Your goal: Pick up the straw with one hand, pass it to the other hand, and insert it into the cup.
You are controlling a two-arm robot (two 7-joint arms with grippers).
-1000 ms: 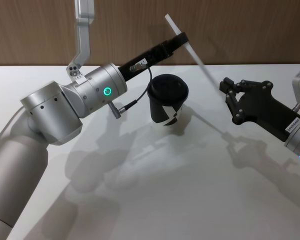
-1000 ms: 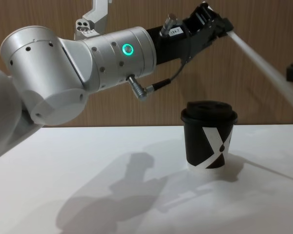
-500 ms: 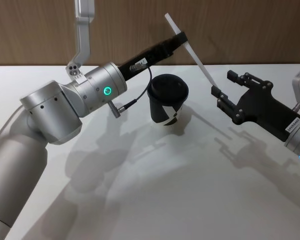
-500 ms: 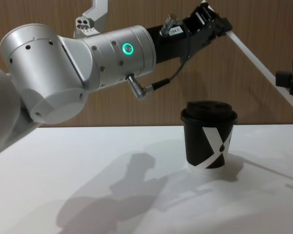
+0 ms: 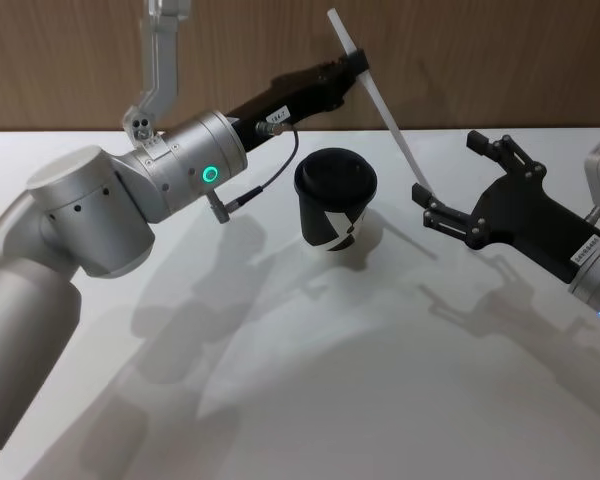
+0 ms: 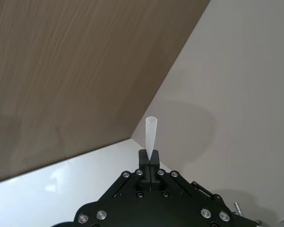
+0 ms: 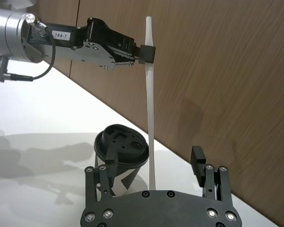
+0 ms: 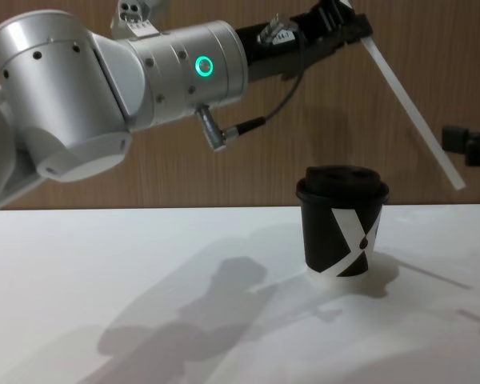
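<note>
- We are seeing the left gripper point(image 5: 358, 68), long black fingers on a silver cylindrical arm, clenching the straw point(image 5: 388, 118) near its upper end, high above the table point(image 5: 380, 390).
- The straw, a thin straight white tube, is slanting down toward the right, apart from the cup point(image 5: 332, 225).
- Its lower end is hanging in the gap of the right gripper point(image 5: 445, 170), a blocky black one with its fingers spread wide. In the right wrist view that gripper's body is hiding the very tip.
- In the left wrist view the fingers are covering all but a short stub of straw.
- In the chest view the right edge is cutting off most of the right gripper.
- The cup is standing upright on the matte white table between the arms: black paper, white crossed mark, domed black lid point(image 5: 335, 178).
- A wood-grain wall point(image 5: 480, 60) is standing behind.
</note>
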